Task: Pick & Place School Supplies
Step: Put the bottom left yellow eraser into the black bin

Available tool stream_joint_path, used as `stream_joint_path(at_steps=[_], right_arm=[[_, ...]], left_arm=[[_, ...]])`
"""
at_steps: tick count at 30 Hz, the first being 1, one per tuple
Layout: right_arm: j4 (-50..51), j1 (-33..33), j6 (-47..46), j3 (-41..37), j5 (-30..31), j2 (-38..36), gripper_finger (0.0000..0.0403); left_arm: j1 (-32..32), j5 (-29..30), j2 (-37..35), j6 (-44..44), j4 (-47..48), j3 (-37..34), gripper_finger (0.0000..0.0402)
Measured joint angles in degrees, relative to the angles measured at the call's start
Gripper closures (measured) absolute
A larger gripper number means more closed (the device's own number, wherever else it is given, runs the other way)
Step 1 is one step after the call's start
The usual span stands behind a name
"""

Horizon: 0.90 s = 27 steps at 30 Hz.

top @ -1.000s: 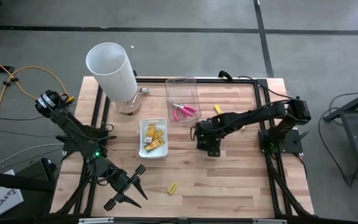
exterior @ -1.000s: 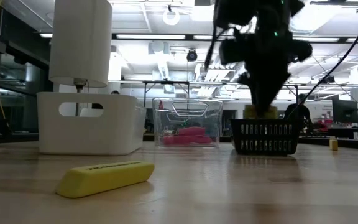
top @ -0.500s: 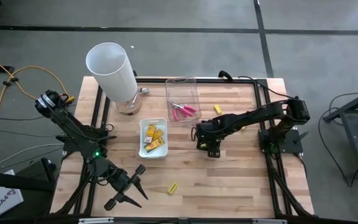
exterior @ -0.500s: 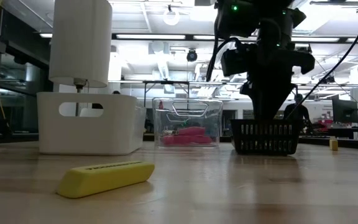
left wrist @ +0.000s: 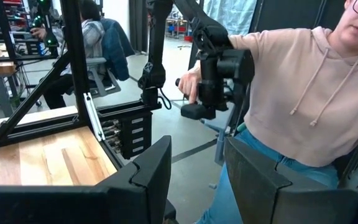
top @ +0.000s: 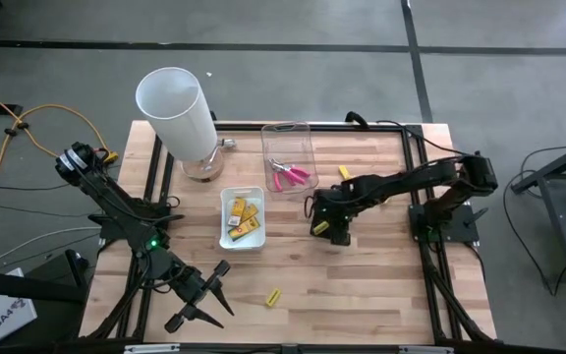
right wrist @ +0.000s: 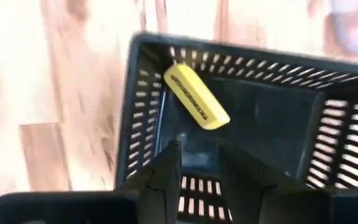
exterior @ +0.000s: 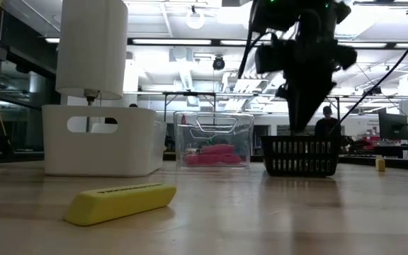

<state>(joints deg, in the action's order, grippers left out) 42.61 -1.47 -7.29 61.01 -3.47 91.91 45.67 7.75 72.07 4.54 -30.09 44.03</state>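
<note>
My right gripper (right wrist: 197,167) hangs open over a black slotted basket (top: 328,227), fingers pointing down, nothing between them. A short yellow stick (right wrist: 195,97) lies on the basket's floor against one wall. In the low view the gripper (exterior: 299,124) hovers just above the basket's rim (exterior: 299,139). A second yellow stick (top: 273,296) lies flat on the table near the front edge, and a third (top: 343,172) lies behind the basket. My left gripper (top: 204,295) waits open at the table's near left corner, level, holding nothing.
A white tray (top: 226,234) holds flat yellow packs (top: 244,216). A clear tray (top: 306,138) behind it holds pink-handled pliers (top: 289,175). A tall white cylinder (top: 177,110) stands far left. A person (left wrist: 303,93) sits beyond the table's edge.
My right gripper has let go of the yellow stick it held at the basket's rim. The stick has dropped and now lies inside the basket, below the fingers.
</note>
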Motion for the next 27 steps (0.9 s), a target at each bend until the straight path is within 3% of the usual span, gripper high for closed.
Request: stream_joint_path(at_steps=[9, 15, 27], right_arm=[[-6.8, -2.0, 0.0, 0.1, -9.7, -6.3, 0.0309], [-10.0, -8.0, 7.4, 0.1, -11.0, -6.2, 0.0309], [-15.4, -16.2, 4.7, 0.0, -4.3, -6.1, 0.0309]], left_arm=[[0.0, 0.0, 0.0, 0.0, 0.0, 0.0, 0.0255], [0.0, 0.3, 0.4, 0.8, 0.0, 0.0, 0.0255], [0.6, 26.3, 11.9, 17.8, -0.5, 0.0, 0.0255]])
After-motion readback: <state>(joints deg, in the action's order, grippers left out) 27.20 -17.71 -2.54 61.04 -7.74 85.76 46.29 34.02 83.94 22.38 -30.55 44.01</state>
